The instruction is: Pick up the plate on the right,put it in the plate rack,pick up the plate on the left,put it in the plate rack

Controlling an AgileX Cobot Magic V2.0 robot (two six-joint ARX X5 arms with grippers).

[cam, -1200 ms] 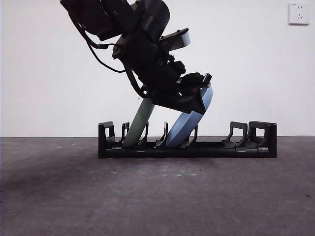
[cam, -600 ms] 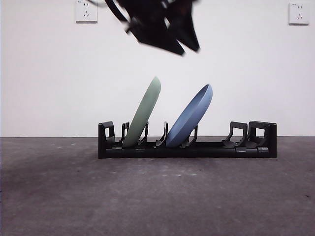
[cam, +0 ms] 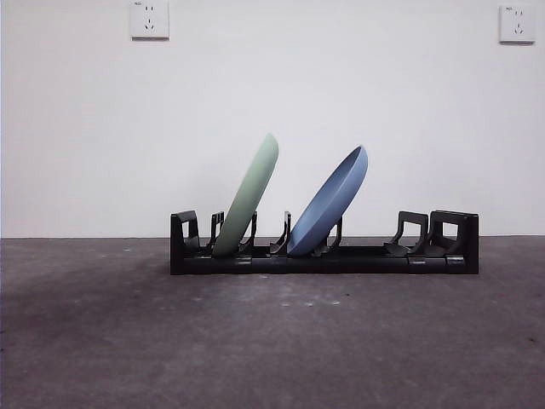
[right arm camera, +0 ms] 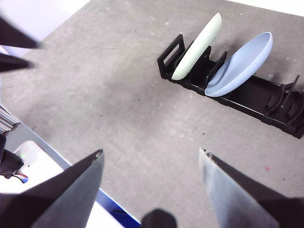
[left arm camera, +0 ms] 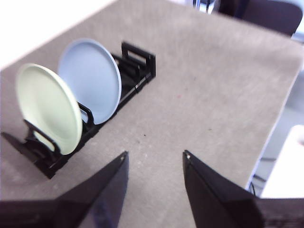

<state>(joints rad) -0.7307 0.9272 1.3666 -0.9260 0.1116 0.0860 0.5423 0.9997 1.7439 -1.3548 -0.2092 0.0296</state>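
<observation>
The black plate rack (cam: 375,256) stands on the grey table, seen end to end in the front view. A pale green plate (cam: 249,198) leans in its left slots, and a blue plate (cam: 330,203) leans in the slots just to the right. Both plates show in the left wrist view, green plate (left arm camera: 46,107) and blue plate (left arm camera: 91,78), and in the right wrist view, green plate (right arm camera: 198,46) and blue plate (right arm camera: 240,62). My left gripper (left arm camera: 155,159) hangs open high above the table, away from the rack (left arm camera: 137,59). My right gripper (right arm camera: 151,154) is also open and raised, holding nothing.
Two wall sockets (cam: 149,19) sit on the white wall behind the rack. The rack's right slots (cam: 426,232) hold nothing. The table edge (left arm camera: 278,128) runs near the left gripper, and a white and blue object (right arm camera: 35,168) lies beyond the table edge below the right gripper.
The arm that was over the blue plate has let go, lifted up and left the front view. Both plates stay leaning in the rack.
</observation>
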